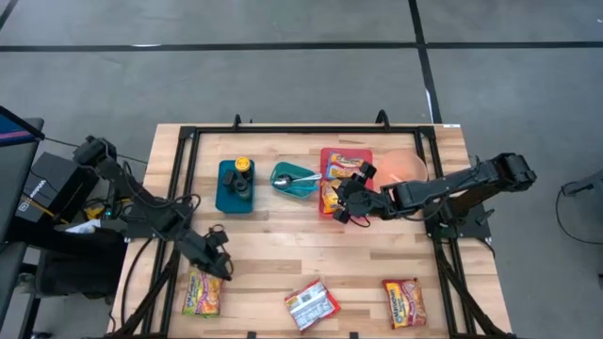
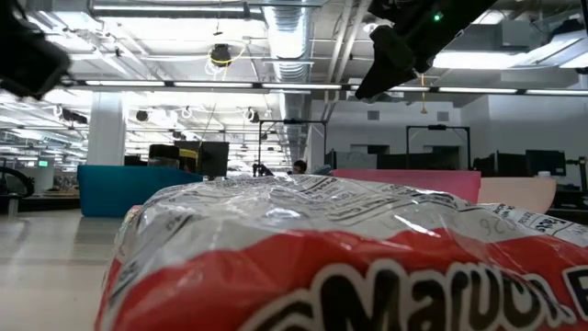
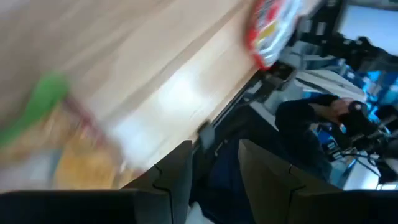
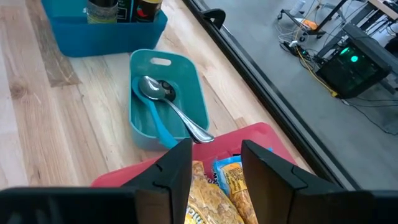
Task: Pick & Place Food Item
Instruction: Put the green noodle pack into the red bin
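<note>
Noodle packets: two on the red tray (image 1: 346,156) at table centre, three on the near edge, left packet (image 1: 203,291), middle (image 1: 312,305), right (image 1: 403,302). Right gripper (image 1: 345,199) hovers over the tray's packets (image 4: 214,190), fingers apart, empty. Left gripper (image 1: 213,262) above the left packet, fingers apart, nothing held. Three packets left, I'd judge.

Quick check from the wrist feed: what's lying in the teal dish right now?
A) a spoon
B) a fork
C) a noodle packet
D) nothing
A: the right wrist view shows a metal spoon lying in the teal dish, its handle reaching toward the red tray.
</note>
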Robot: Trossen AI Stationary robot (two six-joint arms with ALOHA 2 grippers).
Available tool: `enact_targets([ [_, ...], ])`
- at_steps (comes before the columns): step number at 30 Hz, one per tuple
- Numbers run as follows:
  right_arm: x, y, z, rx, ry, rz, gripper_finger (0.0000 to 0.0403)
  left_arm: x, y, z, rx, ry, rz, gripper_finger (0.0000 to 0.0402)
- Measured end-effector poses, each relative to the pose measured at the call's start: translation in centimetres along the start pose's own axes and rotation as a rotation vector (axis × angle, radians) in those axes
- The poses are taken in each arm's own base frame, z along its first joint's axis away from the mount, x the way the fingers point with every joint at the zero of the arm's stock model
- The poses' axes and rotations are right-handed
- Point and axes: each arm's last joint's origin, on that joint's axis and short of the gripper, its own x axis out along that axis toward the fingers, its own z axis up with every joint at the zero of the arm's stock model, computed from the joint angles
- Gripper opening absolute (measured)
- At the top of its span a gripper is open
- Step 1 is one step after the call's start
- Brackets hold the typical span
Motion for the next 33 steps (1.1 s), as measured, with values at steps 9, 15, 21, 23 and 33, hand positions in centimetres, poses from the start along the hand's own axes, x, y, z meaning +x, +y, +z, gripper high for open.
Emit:
enact_targets([
  [9, 0.0, 0.0, 0.0, 0.0, 0.0, 0.0, 0.0132, -0.4, 1.6, -2.2, -0.257, 0.076, 0.142, 0.0127],
  [15, 0.0, 0.0, 0.0, 0.001, -0.001, 0.0, 0.0132, -0.7, 2.6, -3.3, -0.364, 0.166, 0.27, 0.0127],
  [21, 0.0, 0.0, 0.0, 0.001, -0.001, 0.0, 0.0132, -1.0, 3.6, -3.8, -0.393, 0.219, 0.413, 0.0127],
  [23, 0.0, 0.0, 0.0, 0.001, -0.001, 0.0, 0.0132, -1.2, 4.1, -3.9, -0.393, 0.234, 0.481, 0.0127],
  [33, 0.0, 0.0, 0.0, -0.012, -0.001, 0.0, 0.0132, -1.1, 5.0, -4.4, -0.221, 0.312, 0.572, 0.0127],
])
